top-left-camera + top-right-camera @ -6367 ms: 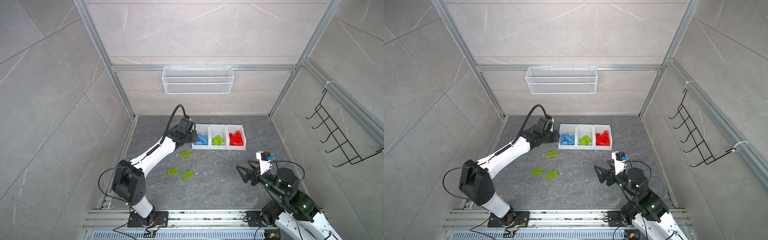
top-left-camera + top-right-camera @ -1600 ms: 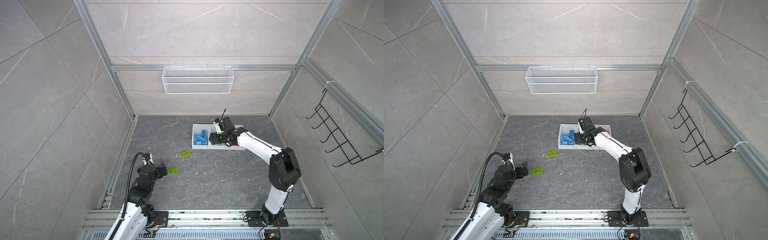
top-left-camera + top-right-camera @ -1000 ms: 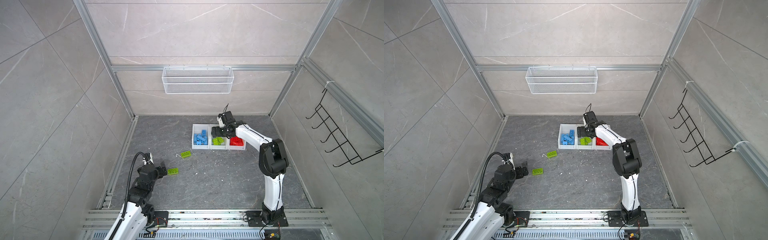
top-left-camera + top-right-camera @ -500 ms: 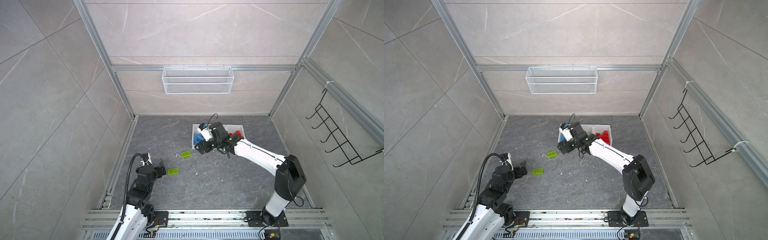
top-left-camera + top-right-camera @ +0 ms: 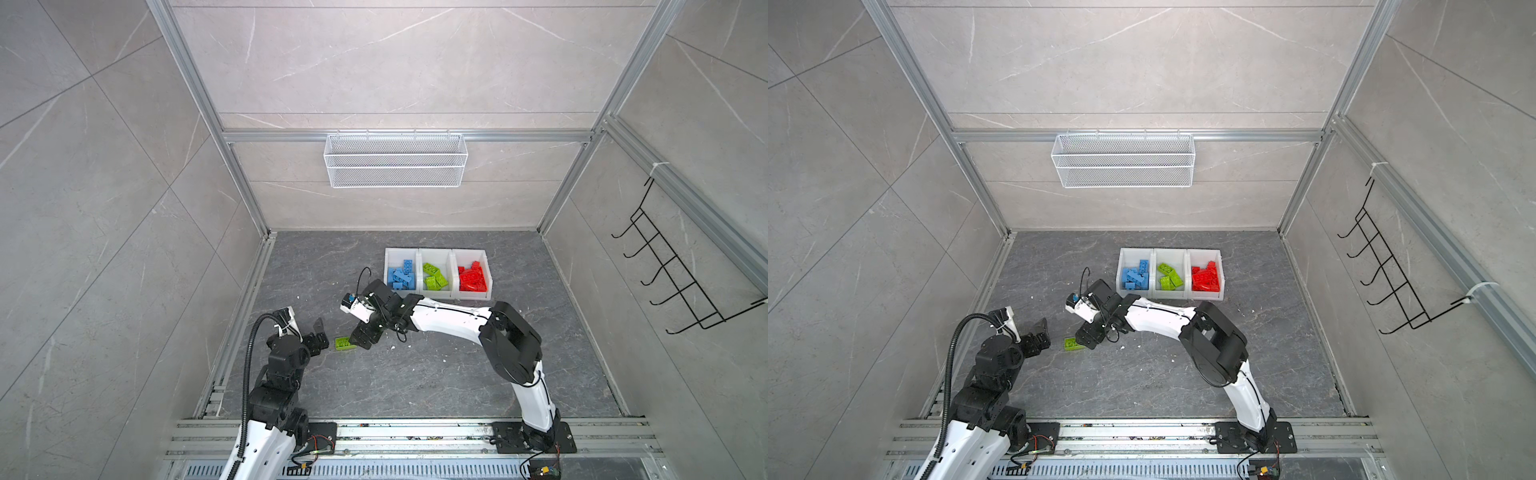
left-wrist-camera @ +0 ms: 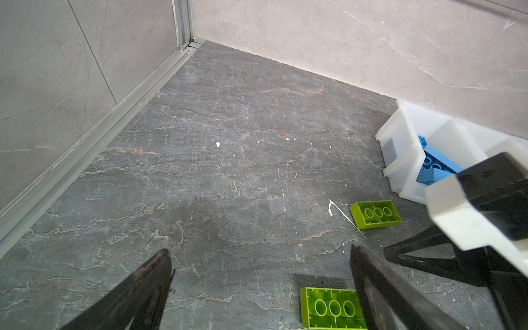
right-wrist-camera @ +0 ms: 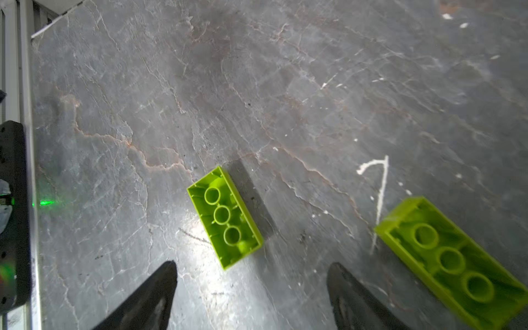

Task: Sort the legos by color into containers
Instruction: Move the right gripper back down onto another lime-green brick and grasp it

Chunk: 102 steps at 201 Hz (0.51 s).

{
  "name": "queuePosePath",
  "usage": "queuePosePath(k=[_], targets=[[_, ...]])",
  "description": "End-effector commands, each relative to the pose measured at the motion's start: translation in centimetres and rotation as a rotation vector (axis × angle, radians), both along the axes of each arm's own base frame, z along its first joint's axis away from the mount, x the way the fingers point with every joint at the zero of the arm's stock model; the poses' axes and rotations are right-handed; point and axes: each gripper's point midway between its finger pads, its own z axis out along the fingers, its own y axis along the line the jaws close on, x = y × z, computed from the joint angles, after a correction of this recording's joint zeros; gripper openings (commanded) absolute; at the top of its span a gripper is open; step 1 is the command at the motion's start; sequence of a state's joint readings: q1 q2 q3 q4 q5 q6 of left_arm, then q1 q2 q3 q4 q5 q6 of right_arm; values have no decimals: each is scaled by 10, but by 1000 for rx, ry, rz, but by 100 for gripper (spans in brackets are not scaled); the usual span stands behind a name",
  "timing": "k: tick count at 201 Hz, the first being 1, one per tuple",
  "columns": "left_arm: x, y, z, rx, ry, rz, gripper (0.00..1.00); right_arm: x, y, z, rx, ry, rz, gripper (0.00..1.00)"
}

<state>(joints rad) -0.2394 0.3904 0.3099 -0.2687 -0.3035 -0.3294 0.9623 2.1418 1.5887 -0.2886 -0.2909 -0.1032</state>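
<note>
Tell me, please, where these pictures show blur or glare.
Right wrist view: the green brick nearest the camera is smeared by blur; the other green brick is sharper, with a glare patch on the floor beside it. Left wrist view: sharp, no glare. Both top views: even light.

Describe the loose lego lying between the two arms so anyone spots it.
On the grey stone floor, in front of the white plastic bins, a lime green rectangular brick lies hollow side up. Unlike the second green brick, it sits away from the white scratch.
</note>
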Motion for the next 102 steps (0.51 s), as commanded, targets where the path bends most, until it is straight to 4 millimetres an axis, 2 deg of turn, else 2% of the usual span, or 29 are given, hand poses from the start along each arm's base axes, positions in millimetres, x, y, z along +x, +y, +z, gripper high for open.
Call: queuePosePath(k=[1, 40, 102], targets=[[3, -1, 0, -9, 10, -1, 99, -9, 16, -6, -39, -22, 62, 84], [5, -2, -3, -8, 28, -3, 99, -21, 21, -33, -121, -17, 89, 82], [3, 0, -1, -12, 14, 7, 99, -5, 18, -51, -205, -59, 30, 73]])
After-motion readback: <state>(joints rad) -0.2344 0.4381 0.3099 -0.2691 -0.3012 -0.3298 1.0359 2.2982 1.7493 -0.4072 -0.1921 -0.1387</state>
